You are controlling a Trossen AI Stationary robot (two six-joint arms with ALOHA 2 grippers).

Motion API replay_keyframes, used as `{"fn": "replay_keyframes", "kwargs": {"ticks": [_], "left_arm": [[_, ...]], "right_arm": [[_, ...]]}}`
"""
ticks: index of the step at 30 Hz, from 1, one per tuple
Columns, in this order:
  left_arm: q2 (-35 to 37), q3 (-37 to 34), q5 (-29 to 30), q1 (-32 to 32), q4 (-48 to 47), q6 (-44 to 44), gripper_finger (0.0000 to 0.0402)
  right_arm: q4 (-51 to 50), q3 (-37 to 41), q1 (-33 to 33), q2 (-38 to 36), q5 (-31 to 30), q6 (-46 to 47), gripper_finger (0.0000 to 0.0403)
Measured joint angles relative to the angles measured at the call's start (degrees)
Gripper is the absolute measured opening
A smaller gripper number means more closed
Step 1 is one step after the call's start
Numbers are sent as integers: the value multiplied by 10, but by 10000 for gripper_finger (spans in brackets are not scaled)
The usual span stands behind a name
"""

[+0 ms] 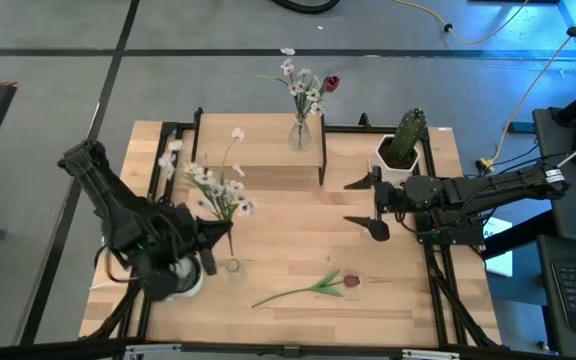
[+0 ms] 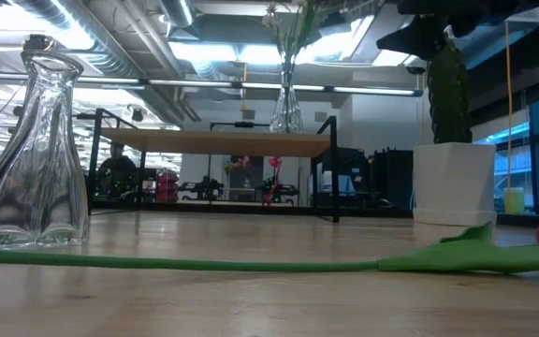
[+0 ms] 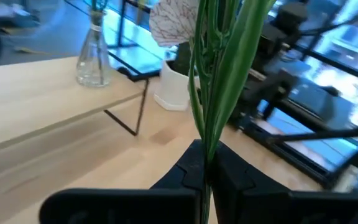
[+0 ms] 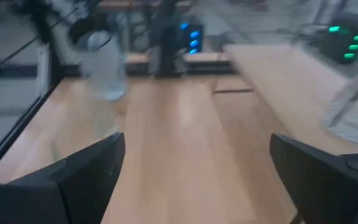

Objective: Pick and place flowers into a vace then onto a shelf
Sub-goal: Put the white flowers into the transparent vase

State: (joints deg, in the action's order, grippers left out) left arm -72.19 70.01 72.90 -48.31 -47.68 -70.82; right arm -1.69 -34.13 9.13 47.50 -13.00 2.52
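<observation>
My left gripper [image 1: 223, 232] is shut on a bunch of white-blossom flower stems [image 1: 215, 188], just beside an empty glass vase [image 1: 232, 265] that stands on its base on the table. This vase fills the left of the low view [image 2: 40, 159]. A red-bud flower [image 1: 313, 288] lies flat on the tabletop near the front edge. My right gripper [image 1: 368, 205] hovers open over the table's middle right, touching nothing. On the shelf [image 1: 258, 172] stands a second vase with flowers [image 1: 301, 128]. My left gripper pinches several thin green stems [image 3: 202, 146] between its two fingers [image 3: 185, 171], low on the bunch. The fingers come from the table's left, lying across the stems. The bunch is lifted clear and rises from the fingers, with the white blossoms [image 1: 230, 190] spread above.
A green cactus in a white pot [image 1: 403, 150] stands at the table's far right, close behind my right gripper. The shelf's thin black legs [image 2: 331, 183] stand on the far half of the table. The lying flower's stem [image 2: 204, 264] stretches across the near part.
</observation>
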Motion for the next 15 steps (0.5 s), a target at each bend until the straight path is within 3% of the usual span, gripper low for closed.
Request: {"fn": "replay_keyframes", "kwargs": {"ticks": [6, 15], "left_arm": [[90, -2, -84, -7, 48, 158, 5], [194, -2, -238, 18, 235, 516, 5]], "right_arm": [[36, 0, 0, 0, -83, 70, 399], [62, 0, 0, 15, -99, 139, 399]]}}
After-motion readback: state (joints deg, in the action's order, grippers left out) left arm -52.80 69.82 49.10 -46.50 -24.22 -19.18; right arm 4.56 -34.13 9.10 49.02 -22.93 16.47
